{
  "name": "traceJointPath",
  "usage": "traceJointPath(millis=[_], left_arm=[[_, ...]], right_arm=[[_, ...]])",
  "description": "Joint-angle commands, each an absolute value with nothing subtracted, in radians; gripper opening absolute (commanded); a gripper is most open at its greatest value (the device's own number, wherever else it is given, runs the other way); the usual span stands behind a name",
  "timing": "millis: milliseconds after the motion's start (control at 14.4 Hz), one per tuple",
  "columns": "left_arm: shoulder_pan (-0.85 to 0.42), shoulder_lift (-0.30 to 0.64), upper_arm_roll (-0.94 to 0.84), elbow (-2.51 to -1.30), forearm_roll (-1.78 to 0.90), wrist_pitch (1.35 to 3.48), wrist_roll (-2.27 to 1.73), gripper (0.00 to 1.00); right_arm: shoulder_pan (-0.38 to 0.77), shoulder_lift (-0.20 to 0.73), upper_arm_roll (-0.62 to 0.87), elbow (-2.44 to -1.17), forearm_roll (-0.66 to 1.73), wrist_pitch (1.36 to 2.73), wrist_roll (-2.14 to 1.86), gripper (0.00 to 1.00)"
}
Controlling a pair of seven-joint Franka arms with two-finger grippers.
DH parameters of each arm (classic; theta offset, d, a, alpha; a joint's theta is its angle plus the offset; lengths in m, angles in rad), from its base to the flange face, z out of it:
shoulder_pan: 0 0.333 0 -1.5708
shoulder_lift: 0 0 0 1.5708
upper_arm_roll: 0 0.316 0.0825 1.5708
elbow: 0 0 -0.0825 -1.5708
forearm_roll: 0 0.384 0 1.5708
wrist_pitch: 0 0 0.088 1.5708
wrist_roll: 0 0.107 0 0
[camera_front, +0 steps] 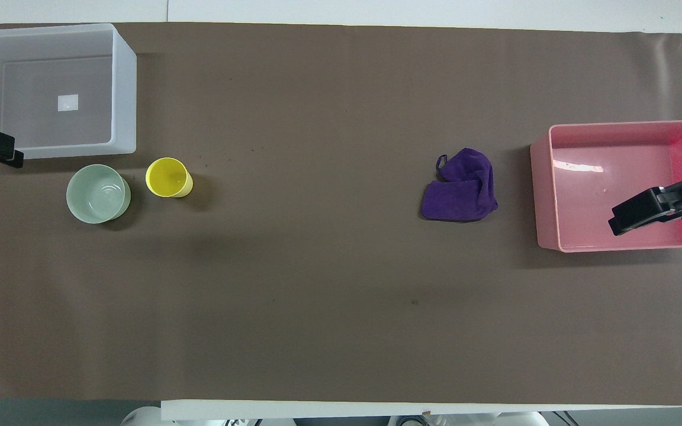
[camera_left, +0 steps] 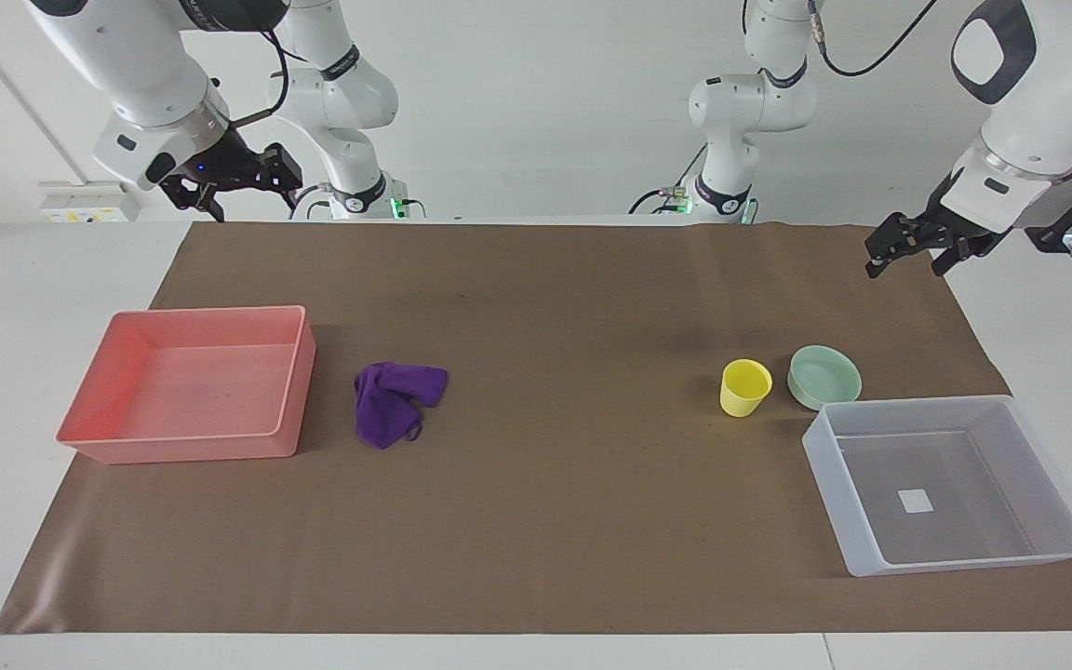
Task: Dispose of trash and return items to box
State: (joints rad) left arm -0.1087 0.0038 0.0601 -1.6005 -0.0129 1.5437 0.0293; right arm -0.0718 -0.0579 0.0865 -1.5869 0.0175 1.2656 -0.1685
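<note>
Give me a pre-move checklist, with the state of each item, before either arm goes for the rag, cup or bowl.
1. Rag free on the mat, beside the pink tray: ok.
2. Cup upright, apart from the bowl: ok.
3. Clear box holds nothing but its label: ok.
4. Left gripper holds nothing, raised at the table's edge: ok.
5. Right gripper holds nothing, raised over the pink tray's end of the table: ok.
6. Finger opening of both grippers: fully open.

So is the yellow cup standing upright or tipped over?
Upright: the yellow cup shows its round open mouth from above and stands on its base beside the bowl.
</note>
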Motion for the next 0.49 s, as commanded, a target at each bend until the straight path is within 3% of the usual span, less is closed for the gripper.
traceJointPath(millis=[0,417], left_arm=[[-0.101,0.011,0.061,-1.578,-0.017,1.539,0.052,1.00],[-0.109,-0.014,0.061,-1.632,-0.017,1.554,0.051,1.00]], right_arm=[[-0.084,-0.081,0.089,-1.618,0.026,1.363,-0.186,1.00],[-0.098,-0.081,0.087,-1.626,0.023,1.398,-0.186,1.00]])
